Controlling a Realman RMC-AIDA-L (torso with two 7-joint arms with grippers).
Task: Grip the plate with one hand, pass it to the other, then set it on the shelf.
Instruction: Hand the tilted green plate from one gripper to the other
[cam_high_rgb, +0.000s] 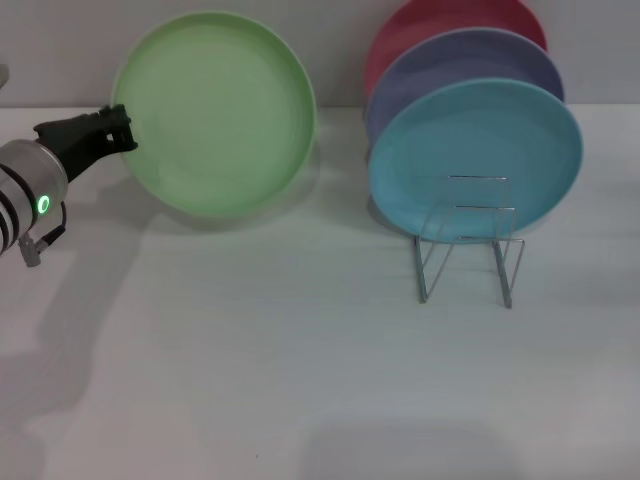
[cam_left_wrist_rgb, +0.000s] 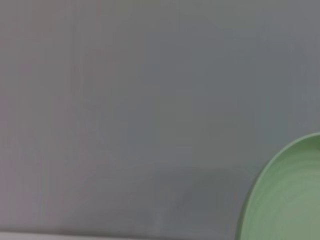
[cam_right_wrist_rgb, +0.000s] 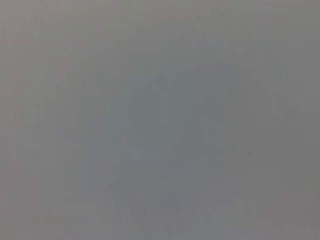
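White and plain, the table (cam_high_rgb: 300, 380) runs back to a pale wall, and over its far left part the round, shallow, light green matte plastic plate (cam_high_rgb: 216, 112) is held upright and tilted, its face turned toward the head camera. At the plate's left rim sits the left gripper (cam_high_rgb: 122, 128), its black fingers (cam_high_rgb: 112, 120) clamped on that edge; the left wrist view catches only a curved slice of the same plate. On the right stands the small thin silver wire dish rack (cam_high_rgb: 468, 245), holding a turquoise plate (cam_high_rgb: 475, 160), a lavender plate (cam_high_rgb: 470, 55) and a red plate (cam_high_rgb: 440, 20) upright, one behind another. No view shows the right gripper.
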